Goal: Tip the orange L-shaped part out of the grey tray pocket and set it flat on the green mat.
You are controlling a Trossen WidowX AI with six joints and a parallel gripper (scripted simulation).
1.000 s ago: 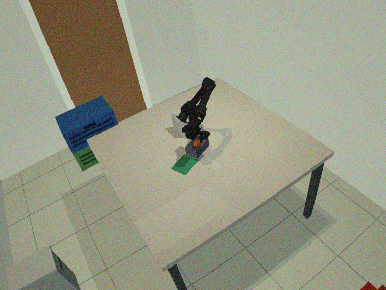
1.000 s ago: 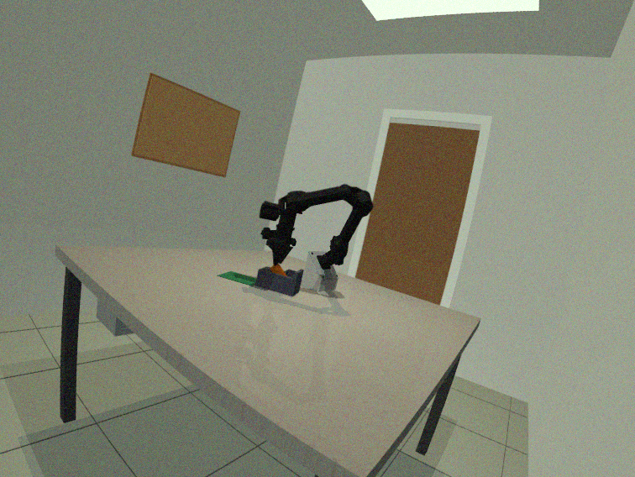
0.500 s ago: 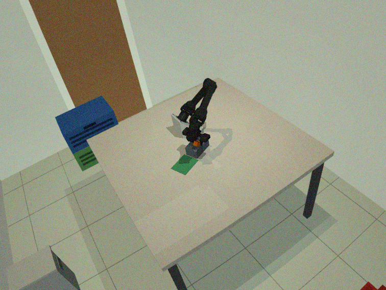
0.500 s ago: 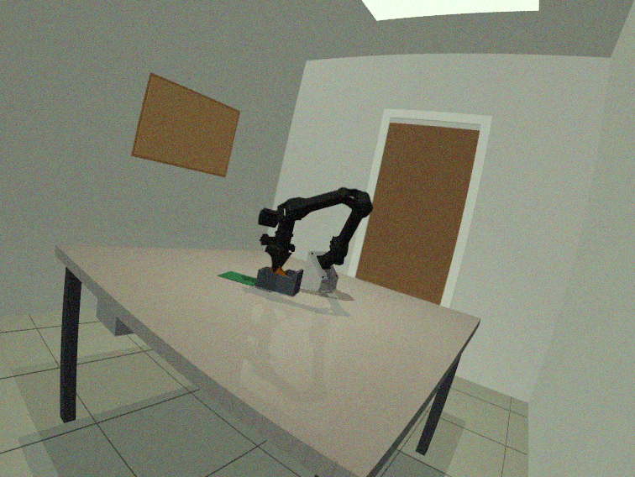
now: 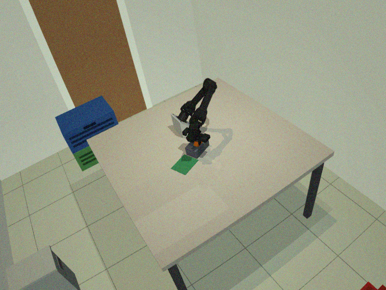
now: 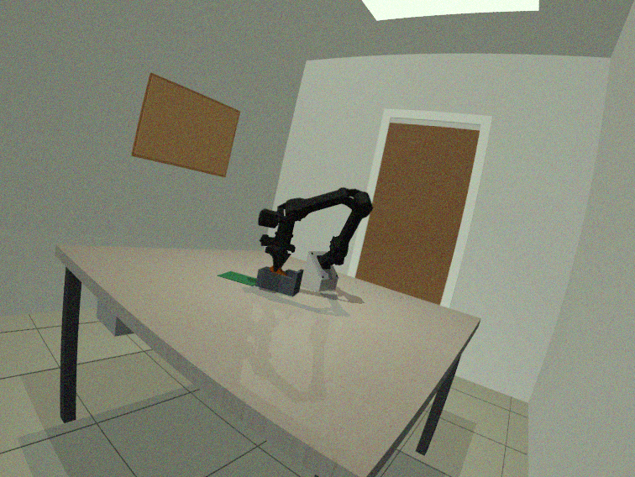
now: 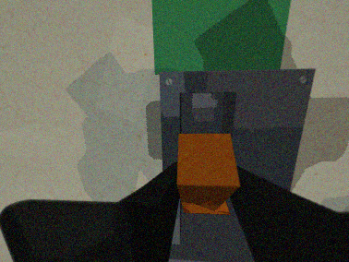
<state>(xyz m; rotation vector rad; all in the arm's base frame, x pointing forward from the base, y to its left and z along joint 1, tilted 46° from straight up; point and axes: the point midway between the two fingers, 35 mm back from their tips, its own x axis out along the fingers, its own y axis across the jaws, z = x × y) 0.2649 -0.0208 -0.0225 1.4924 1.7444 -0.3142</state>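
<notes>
Top view: a pale desk [image 5: 237,174] stands on a tiled floor [image 5: 56,202] near a brown door [image 5: 90,52]. A blue cabinet [image 5: 86,121] stands beside the desk's corner. The black arm [image 5: 199,105] bends down over the grey tray [image 5: 196,149]; the green mat [image 5: 184,165] lies touching the tray's near side.

Exterior view: a corkboard [image 6: 185,125] hangs on the grey wall [image 6: 66,138], and a ceiling light [image 6: 451,7] is lit. The jaws [image 6: 277,267] point straight down into the tray.

Wrist view: the jaws are closed on the raised end of the orange part [image 7: 208,168], one dark finger [image 7: 152,198] at each side. The part tilts up out of the pocket, its lower end still inside the tray. The arm's shadow falls across the mat and desk.
</notes>
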